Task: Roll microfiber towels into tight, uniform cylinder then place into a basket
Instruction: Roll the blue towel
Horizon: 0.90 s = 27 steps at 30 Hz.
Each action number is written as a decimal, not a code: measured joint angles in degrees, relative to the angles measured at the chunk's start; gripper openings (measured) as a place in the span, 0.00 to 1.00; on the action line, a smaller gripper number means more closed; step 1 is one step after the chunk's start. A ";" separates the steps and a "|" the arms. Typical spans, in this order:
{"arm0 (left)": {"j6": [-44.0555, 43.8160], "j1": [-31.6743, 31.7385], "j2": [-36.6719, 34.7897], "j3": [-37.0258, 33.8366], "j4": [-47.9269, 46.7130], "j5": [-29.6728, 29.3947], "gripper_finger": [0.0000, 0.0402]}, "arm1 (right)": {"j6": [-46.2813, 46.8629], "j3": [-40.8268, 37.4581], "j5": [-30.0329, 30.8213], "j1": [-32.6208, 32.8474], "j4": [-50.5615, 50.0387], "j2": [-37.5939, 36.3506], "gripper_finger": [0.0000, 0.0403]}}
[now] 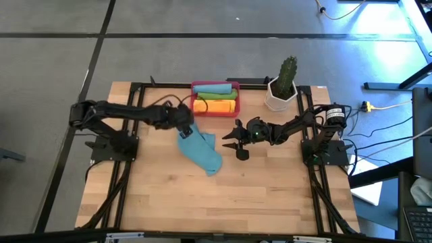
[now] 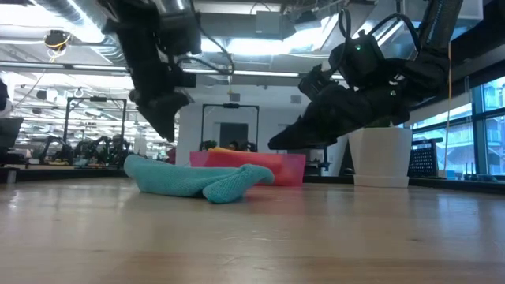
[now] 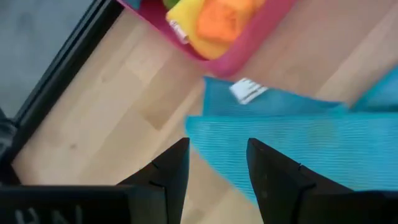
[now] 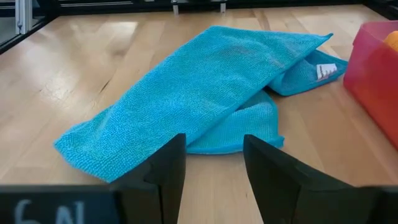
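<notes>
At centre of the high view, the teal towel [image 1: 200, 152] lay flat on the desk [image 1: 162, 196], long axis running from upper left, beside the red basket [image 1: 216, 108], down to lower right. Left tool [image 1: 185, 129] sat over the towel's upper-left end; right tool [image 1: 237, 143] stood just to the right of the cloth, apart from it. Basket held green, yellow and orange rolls.

Low view: towel [image 2: 197, 180] bunched on the desk in front of the basket [image 2: 268, 167]; both tools hung above it, neither holding cloth.

Left wrist view: fingers [image 3: 171, 171] parted, empty, towel edge [image 3: 298, 143] directly beyond them, basket corner [image 3: 249, 50] farther on.

Right wrist view: fingers [image 4: 165, 168] parted, empty; towel [image 4: 205, 87] lay ahead, lengthwise diagonal.

Judgement: left arm was nearer; towel not yet rolled.
</notes>
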 joint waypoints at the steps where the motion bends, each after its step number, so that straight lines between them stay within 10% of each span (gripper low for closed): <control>1: 3.10 1.58 -0.02 0.00 0.30 1.27 0.37 | 0.02 0.00 0.00 0.01 -0.05 0.00 0.40; 14: 32.89 26.99 -0.13 -8.32 17.91 41.02 0.37 | -0.07 0.00 -0.49 0.01 -1.40 0.00 0.40; 27: 42.75 34.56 0.00 -13.15 19.99 50.07 0.37 | -1.82 0.03 -0.50 -0.05 -1.33 0.00 0.40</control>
